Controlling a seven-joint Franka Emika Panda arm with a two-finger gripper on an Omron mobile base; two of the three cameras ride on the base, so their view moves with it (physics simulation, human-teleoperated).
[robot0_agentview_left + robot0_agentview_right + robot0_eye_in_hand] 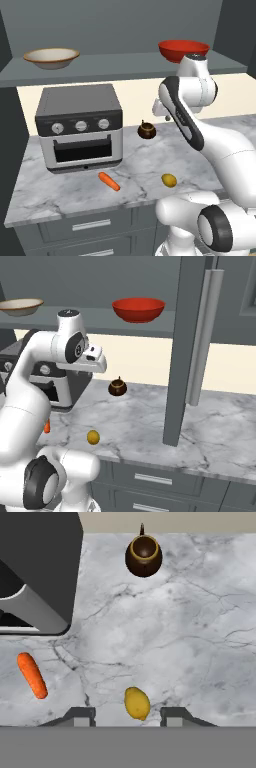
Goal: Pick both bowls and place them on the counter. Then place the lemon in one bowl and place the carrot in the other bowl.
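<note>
Two bowls sit on the matte grey upper shelf (pixel 125 65), well apart: the cream bowl (pixel 51 57) with a tan rim toward the left, the glossy red bowl (pixel 138 309) toward the right. Below, the counter (pixel 200 652) is polished white marble with grey veins, set over grey drawers (pixel 85 227) with metal pulls. A boxy grey toaster oven (pixel 80 127) stands at its left. A small, round dark brown pot (pixel 143 556) rests near the cream back wall. The short orange carrot (pixel 32 675) lies before the oven; the oval yellow lemon (pixel 136 703) lies to its right. The gripper (pixel 127 714) hangs above the counter, jaws parted and empty, the lemon seen between the fingertips.
</note>
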